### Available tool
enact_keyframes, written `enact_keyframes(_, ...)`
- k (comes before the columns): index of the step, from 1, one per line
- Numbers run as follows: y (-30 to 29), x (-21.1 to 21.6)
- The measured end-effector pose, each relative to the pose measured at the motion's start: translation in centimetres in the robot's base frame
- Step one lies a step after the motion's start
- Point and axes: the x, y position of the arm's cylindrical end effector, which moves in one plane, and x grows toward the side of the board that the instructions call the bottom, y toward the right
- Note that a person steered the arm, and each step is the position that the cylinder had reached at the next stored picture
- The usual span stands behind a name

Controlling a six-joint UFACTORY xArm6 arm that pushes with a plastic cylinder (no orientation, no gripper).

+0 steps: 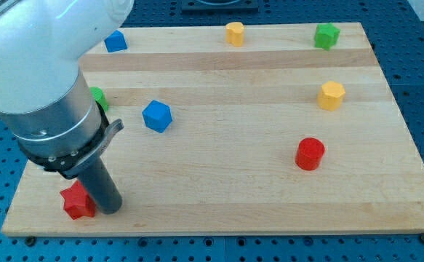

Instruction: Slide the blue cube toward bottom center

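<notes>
We look down at a pale wooden board (219,167) with visible grain, resting on a blue perforated table (422,87). Our arm fills the upper left of the frame, white shell above, grey metal cylinder below, ending in a dark straight rod. My tip (110,209) rests on the board at the lower left, touching or just beside the red star-shaped block (76,201) on its right side. The rod carries nothing and has no jaws; it can only push.

The blue cube (156,116) sits left of center in the middle band of the frame, above and to the right of my tip, well apart from it, turned at an angle to the board's edges. It looks like small, rigid, smooth plastic. We judge it light and easy to slide on the wood, though apt to spin if pushed off-center. We would press on its upper face, squarely, to send it toward the bottom center.

Elsewhere:
- a second blue block (115,41), upper left
- a green block (98,97), partly hidden by the arm
- a yellow block (234,33), top center
- a green star-like block (326,35), upper right
- a yellow hexagonal block (331,95), right
- a red cylinder (310,153), lower right
</notes>
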Motion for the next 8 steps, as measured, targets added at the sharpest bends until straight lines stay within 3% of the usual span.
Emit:
enact_keyframes(2, -0.3, 0.0)
enact_keyframes(3, 3.8, -0.3)
enact_keyframes(5, 4.7, -0.3)
enact_keyframes(6, 4.0, -1.7)
enact_keyframes(8, 2.4, -9.9)
